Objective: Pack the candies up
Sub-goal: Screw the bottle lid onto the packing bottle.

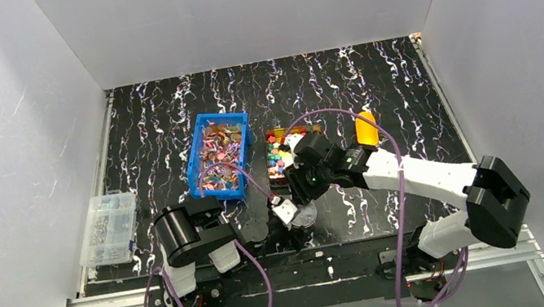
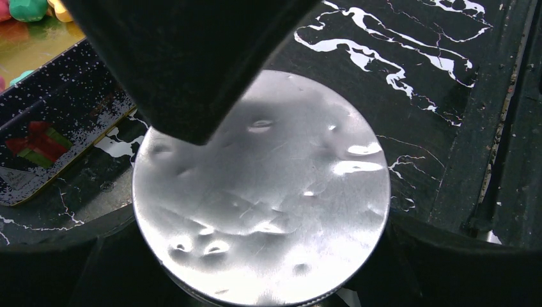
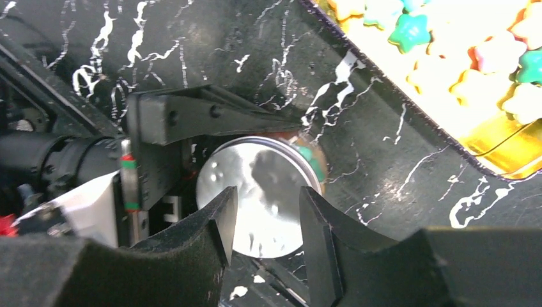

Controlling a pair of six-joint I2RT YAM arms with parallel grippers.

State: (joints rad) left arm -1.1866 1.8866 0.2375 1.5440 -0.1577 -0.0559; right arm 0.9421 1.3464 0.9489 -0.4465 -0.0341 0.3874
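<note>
Top view: candies (image 1: 279, 155) sit in two spots mid-counter (image 1: 382, 86). The chunky ones are in the black tray (image 1: 270, 166), the wrapped ones in the blue bin (image 1: 196, 165). Near the arm bases a round silver tin (image 1: 307, 215) sits at the left pincer (image 1: 295, 216). The right pincer (image 1: 301, 192) hangs just above it. A clear box (image 1: 107, 227) is off to the left, well apart.

Left wrist: the dented silver lid (image 2: 268, 211) fills the view. Its rim meets your left pads on both sides, so the wide-set jaws look clamped on the tin. A finger (image 2: 185, 64) of the right pincer blocks the top.

Right wrist: the right fingers stand partway apart over the lid, nothing between them. The tray of star-shaped sweets is at top right. There's green and orange at the tin's far edge; can't tell if it's sweets or print.

Risks: your pincers are crowded, so a sideways move could knock fingers together and jolt the tin. Press off-centre and the lid may cock, or the tin may tip in the left grip and spill. Can't tell if the lid is seated, so check before lifting.
</note>
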